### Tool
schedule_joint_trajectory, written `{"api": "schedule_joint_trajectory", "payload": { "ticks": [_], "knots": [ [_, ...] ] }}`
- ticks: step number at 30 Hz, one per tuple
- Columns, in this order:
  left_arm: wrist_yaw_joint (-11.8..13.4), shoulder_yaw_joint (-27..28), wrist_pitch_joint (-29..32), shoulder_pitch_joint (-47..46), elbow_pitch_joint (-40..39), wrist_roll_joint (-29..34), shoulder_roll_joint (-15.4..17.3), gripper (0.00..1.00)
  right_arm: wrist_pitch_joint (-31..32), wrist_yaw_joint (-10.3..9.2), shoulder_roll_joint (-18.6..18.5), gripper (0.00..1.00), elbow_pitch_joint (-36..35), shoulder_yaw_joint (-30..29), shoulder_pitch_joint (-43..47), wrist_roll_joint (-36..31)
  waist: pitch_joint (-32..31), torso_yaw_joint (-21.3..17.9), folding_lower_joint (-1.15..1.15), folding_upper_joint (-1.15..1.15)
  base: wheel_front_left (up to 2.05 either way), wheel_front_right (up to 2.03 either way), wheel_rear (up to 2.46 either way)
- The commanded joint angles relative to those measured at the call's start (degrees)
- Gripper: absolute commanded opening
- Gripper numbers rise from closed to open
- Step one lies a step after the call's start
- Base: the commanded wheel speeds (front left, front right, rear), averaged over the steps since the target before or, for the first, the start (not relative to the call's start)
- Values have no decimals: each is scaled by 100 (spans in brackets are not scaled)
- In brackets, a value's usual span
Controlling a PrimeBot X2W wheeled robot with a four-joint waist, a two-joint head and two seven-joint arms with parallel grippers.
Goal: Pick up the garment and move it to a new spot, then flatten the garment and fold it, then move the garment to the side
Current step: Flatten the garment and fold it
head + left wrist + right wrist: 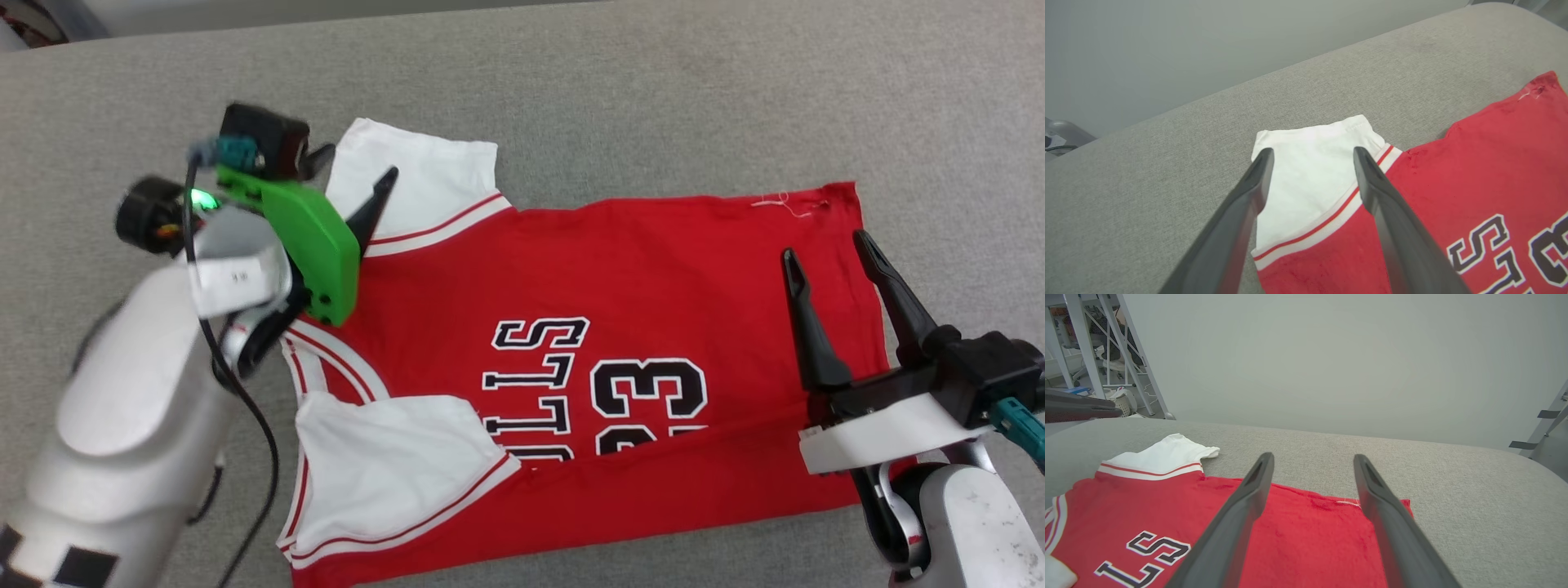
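Note:
The garment (612,269) is a red jersey with "BULLS 23" print, lying on the grey padded table (653,98) with its neck to the left and its hem to the right. Its near long edge and near white sleeve (392,457) are folded over the body and cover part of the print. The far white sleeve (424,175) lies spread out. My left gripper (359,163) hangs open over that far sleeve (1310,179), its fingers astride the sleeve. My right gripper (824,247) stands open above the hem end (1310,522), holding nothing.
The grey table runs on beyond the garment to the back and right (1474,490). Its far rounded edge (1167,110) meets a plain pale wall. Metal frame legs (1126,355) and a basket (1122,400) stand off the table's left end.

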Motion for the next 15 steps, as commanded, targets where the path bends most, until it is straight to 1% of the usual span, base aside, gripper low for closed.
{"api": "schedule_joint_trajectory", "payload": {
  "ticks": [1, 2, 4, 9, 11, 15],
  "knots": [
    [-13, -140, 342, -371, 70, -163, 235, 100, -58, -4, 42, 100, 16, 38, -147, 40, 533, -446, 0, 69, 0, 0, 0],
    [-14, -278, 672, -649, 137, -340, 378, 100, -83, -4, 60, 100, 35, 68, -201, 49, 601, -501, 0, 69, 0, 0, 0],
    [-14, -390, 1185, -1109, 307, -687, 554, 100, -111, -4, 94, 100, 80, 116, -285, 62, 718, -598, 0, 69, 0, 0, 0],
    [-14, -701, 2372, -2004, 802, -1242, 911, 100, -210, -4, 181, 100, 174, 262, -485, 66, 994, -806, 0, 69, 0, 0, 0],
    [-15, -708, 2707, -2213, 1002, -1428, 957, 100, -250, -4, 206, 100, 212, 316, -543, 70, 1063, -867, 0, 69, 0, 0, 0],
    [-15, -894, 3132, -2561, 1329, -1462, 1149, 100, -308, -4, 249, 100, 268, 429, -624, 103, 1196, -970, 0, 69, 0, 0, 0]
  ]
}}
